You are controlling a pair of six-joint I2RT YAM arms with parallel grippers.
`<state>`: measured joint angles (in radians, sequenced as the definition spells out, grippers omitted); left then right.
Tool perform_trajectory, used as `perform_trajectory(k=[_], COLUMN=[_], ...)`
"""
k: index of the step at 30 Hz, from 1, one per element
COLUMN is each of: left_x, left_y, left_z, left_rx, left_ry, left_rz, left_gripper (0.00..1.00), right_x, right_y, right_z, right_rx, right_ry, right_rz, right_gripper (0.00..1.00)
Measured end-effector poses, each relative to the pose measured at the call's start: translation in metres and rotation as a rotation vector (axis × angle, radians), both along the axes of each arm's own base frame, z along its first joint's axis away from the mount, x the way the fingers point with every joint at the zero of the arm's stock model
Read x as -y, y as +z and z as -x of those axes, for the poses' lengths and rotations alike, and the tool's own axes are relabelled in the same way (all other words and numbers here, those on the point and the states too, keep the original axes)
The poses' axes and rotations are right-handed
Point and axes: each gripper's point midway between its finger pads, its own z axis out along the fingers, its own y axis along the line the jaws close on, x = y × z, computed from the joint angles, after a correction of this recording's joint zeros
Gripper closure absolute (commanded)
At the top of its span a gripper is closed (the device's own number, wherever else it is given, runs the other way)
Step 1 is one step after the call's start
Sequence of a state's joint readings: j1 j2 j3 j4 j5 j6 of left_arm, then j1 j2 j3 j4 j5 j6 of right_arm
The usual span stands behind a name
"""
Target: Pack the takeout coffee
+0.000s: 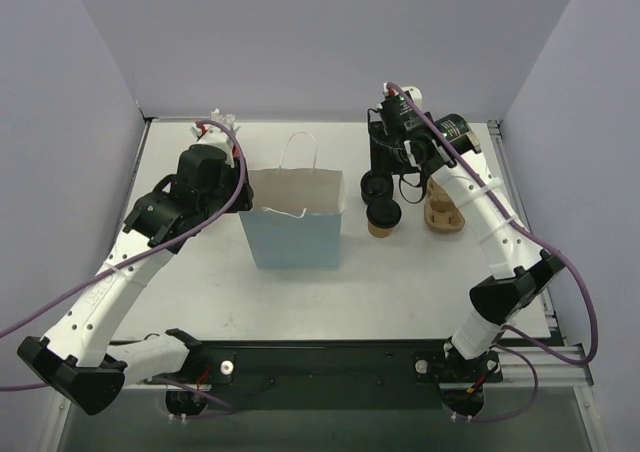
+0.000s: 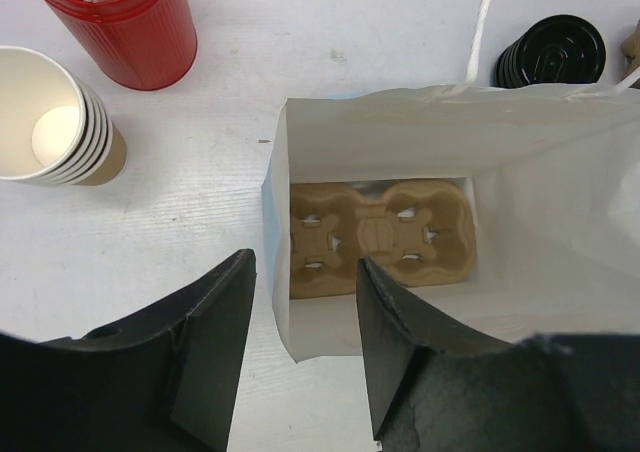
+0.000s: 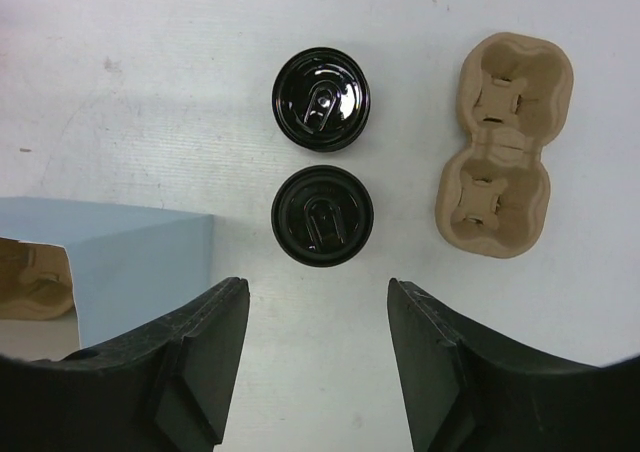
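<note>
The takeout coffee (image 1: pixel 383 218), a tan cup with a black lid, stands on the table right of the open paper bag (image 1: pixel 292 234). In the right wrist view the coffee (image 3: pixel 322 215) sits just ahead of my open, empty right gripper (image 3: pixel 317 292), which hovers above it (image 1: pixel 392 177). My left gripper (image 2: pixel 305 272) is open, with its jaws astride the bag's left wall (image 2: pixel 272 302), one finger outside and one inside (image 1: pixel 240 194). A tan cardboard cup carrier (image 2: pixel 380 234) lies on the bag's bottom.
A stack of loose black lids (image 3: pixel 321 99) stands just beyond the coffee (image 1: pixel 374 184). A second cardboard carrier (image 3: pixel 505 142) lies to its right (image 1: pixel 445 214). A red cup (image 2: pixel 125 22) and a stack of cream cups (image 2: pixel 50 122) stand left of the bag.
</note>
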<state>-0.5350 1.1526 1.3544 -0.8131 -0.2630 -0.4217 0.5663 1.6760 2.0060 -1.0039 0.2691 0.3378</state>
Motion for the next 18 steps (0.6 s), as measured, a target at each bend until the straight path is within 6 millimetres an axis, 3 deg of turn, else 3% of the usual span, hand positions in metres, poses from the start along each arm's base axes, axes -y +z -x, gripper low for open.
perform_trajectory(k=[5,12,17,18], left_x=[0.001,0.000,-0.001,-0.001], left_y=[-0.004,-0.019,-0.021,-0.021], left_z=[-0.001,-0.001,-0.002,-0.002], left_rx=[-0.015,-0.055,-0.058,-0.059], left_ry=[-0.004,-0.005,-0.003,-0.002], left_rz=[0.006,-0.004,-0.007,-0.008], left_gripper=[0.55,0.57,0.64,0.71], right_x=[0.003,0.015,0.013,0.011], right_y=[-0.023,-0.082,-0.093,-0.094], right_z=[0.004,0.002,-0.005,-0.007], right_rx=[-0.052,-0.158,-0.152,-0.143], right_ry=[0.024,0.058,0.108,0.118], right_rz=[-0.008,-0.040,-0.049,-0.051], right_gripper=[0.35,0.29,0.29,0.29])
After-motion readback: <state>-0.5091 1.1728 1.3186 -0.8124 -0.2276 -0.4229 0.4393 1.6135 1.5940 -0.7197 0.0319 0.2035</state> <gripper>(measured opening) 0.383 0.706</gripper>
